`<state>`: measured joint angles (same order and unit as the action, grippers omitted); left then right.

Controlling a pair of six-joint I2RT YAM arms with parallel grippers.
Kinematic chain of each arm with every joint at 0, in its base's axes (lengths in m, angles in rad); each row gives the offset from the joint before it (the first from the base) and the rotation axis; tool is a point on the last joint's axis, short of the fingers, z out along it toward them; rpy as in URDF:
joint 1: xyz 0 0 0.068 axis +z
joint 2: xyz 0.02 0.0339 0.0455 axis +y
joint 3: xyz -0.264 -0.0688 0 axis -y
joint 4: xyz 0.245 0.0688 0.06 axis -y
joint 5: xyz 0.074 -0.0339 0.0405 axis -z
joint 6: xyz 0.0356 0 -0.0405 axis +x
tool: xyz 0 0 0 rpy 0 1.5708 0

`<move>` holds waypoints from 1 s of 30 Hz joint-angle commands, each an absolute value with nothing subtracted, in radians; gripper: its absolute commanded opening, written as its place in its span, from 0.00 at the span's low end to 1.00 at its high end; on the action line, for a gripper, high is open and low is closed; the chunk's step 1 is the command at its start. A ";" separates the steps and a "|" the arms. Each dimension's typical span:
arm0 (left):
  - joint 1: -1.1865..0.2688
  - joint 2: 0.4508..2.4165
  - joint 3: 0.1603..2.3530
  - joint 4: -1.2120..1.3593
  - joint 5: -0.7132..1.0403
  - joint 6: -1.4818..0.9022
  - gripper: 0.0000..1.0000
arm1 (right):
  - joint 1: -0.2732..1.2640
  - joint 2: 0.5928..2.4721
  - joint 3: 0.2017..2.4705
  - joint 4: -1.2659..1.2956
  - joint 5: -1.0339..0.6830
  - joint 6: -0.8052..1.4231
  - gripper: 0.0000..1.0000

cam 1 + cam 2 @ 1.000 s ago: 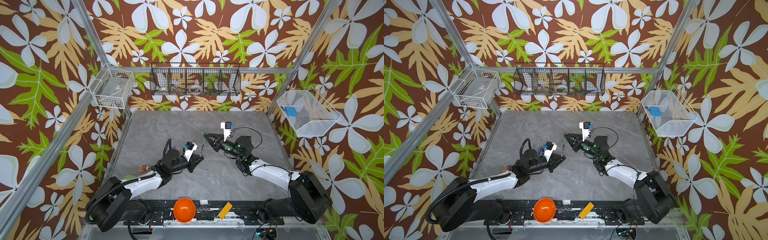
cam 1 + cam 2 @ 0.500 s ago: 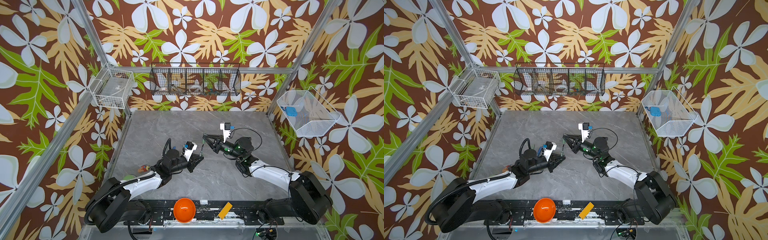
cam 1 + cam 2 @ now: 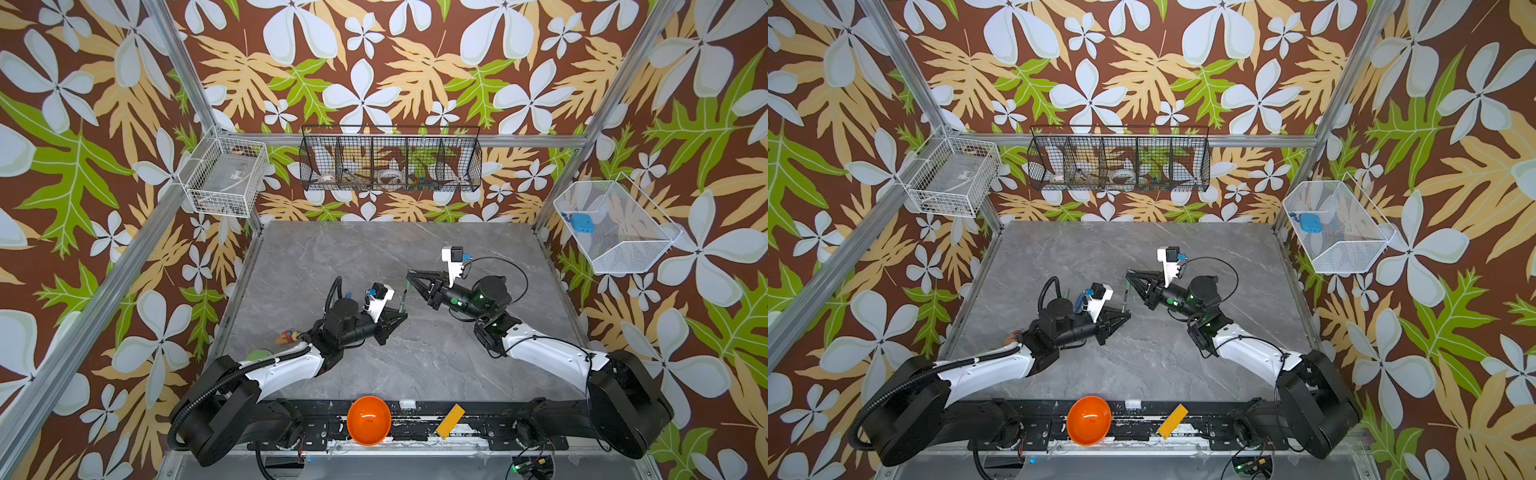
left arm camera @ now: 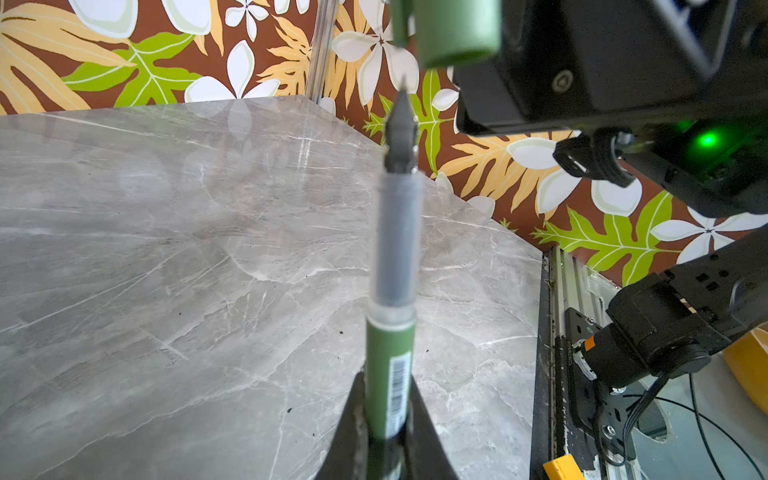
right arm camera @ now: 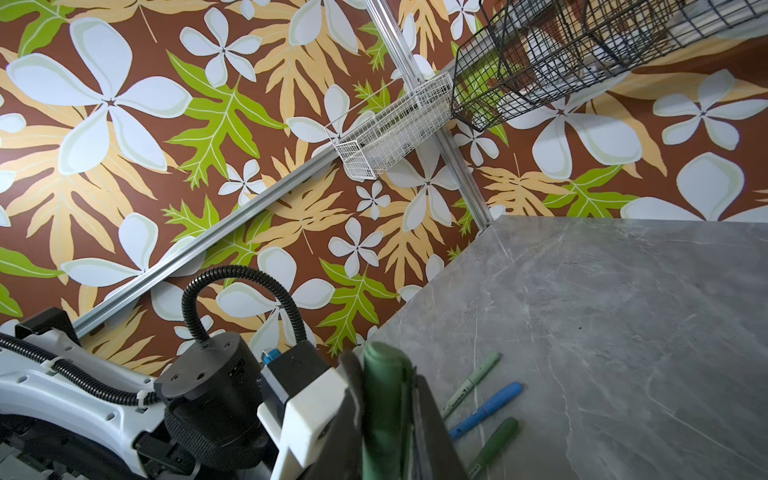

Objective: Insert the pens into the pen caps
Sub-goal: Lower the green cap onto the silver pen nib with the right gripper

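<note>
Near the middle of the frame in both top views, the two arms are seen meeting over the grey marble worktop (image 3: 374,257). The left claw (image 3: 403,315) is closed narrowly on the lower barrel of a dark green pen (image 3: 402,300), which is held upright with its pointed tip upward. The right claw (image 3: 409,275), extended from the right of the frame, is closed on a dark green pen cap (image 3: 407,284), which is held just over the pen.

In the left wrist view the pen (image 4: 390,374) is shown clamped between two black fingers (image 4: 353,432). A barcode label is carried on its green barrel, followed by a grey translucent section and a dark tapered nib. The cap (image 4: 457,33) is presented with its open mouth toward the nib. The nib's point is seen close beside the mouth's rim and is not yet entered.

In the right wrist view the cap (image 5: 384,411) is pinched between the right claw's fingers (image 5: 432,432). Three more pens are laid side by side on the worktop, nearly parallel and slightly apart: a pale green pen (image 5: 471,384), a blue pen (image 5: 486,409) and a second dark green pen (image 5: 494,446). Each appears to be fitted with a matching cap.

An orange bowl (image 3: 368,419) and a yellow block (image 3: 451,420) are set on the black base rail (image 3: 316,424) at the lower middle of the frame.
</note>
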<state>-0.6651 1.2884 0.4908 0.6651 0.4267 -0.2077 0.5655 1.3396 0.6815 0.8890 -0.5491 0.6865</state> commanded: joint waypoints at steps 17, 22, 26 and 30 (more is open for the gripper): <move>-0.667 1.275 0.500 0.691 0.440 -0.207 0.00 | 0.581 1.319 0.683 0.908 -0.512 0.660 0.18; -0.667 1.278 0.502 0.691 0.445 -0.209 0.00 | 0.581 1.330 0.688 0.930 -0.520 0.672 0.18; -0.667 1.282 0.505 0.693 0.448 -0.210 0.00 | 0.582 1.349 0.692 0.951 -0.530 0.684 0.18; -0.668 1.286 0.507 0.696 0.454 -0.215 0.00 | 0.583 1.367 0.695 0.974 -0.535 0.695 0.18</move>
<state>-0.6670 1.2842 0.4984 0.6621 0.4358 -0.2100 0.5816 1.3617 0.6880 0.9230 -0.5240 0.6807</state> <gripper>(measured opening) 0.129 0.177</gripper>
